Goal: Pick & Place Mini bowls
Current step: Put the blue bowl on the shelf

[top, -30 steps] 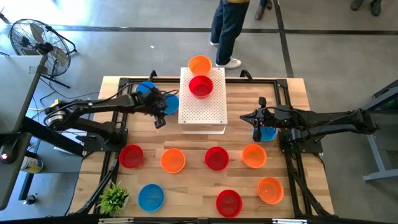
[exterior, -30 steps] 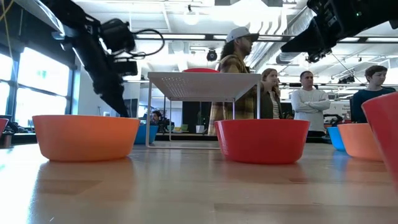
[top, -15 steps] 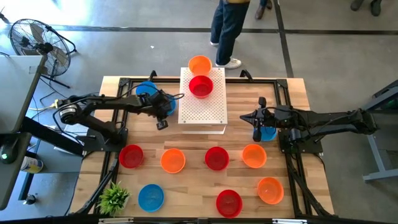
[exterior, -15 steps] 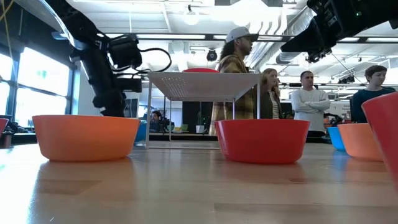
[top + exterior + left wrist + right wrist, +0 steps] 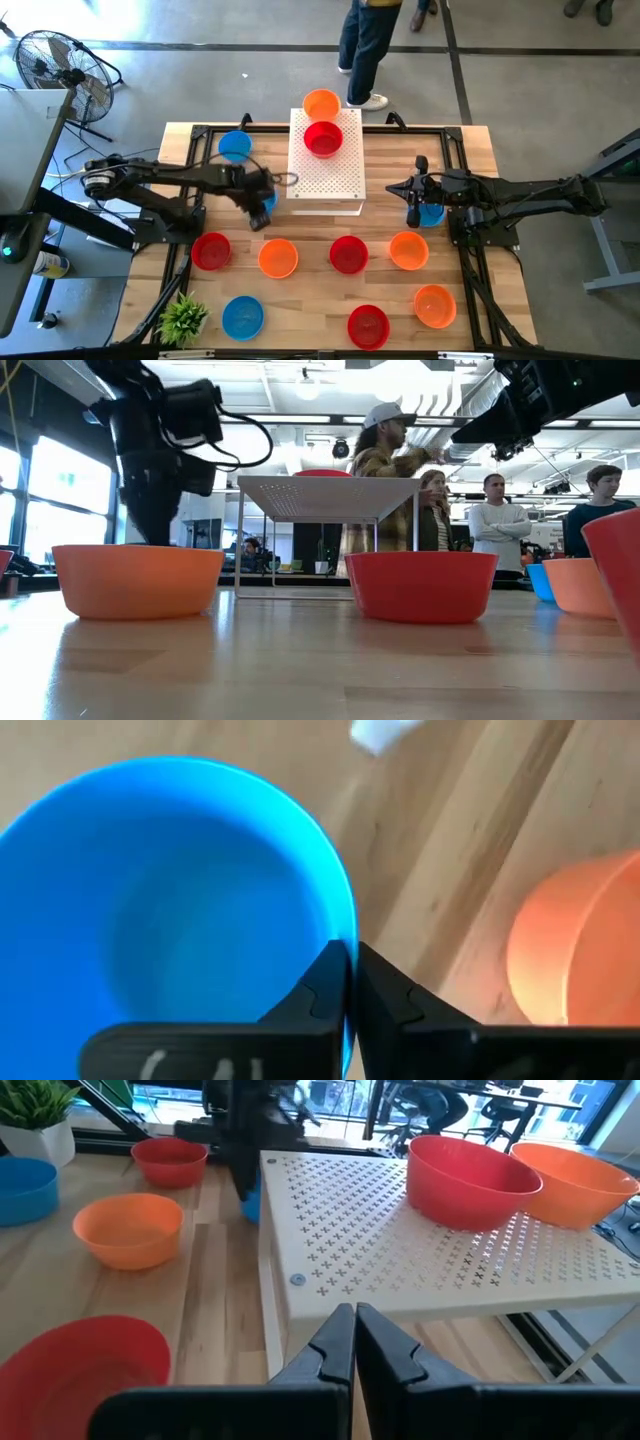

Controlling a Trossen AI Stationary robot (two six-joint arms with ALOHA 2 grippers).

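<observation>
Left end effector [image 5: 258, 208], fingers pinched on the rim of a blue mini bowl [image 5: 170, 910] beside the white platform [image 5: 325, 165] toward the tabletop's left edge: you hold thin, light, slippery plastic, so keep gripping the wall; right end effector [image 5: 412, 210] waits with fingers together near the right edge.

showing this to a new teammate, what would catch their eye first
Bright mini bowls dot the wooden table, and a red bowl and an orange bowl sit on the white perforated platform at its centre. Left of it, the left pincer pinches a blue bowl by its rim.
</observation>
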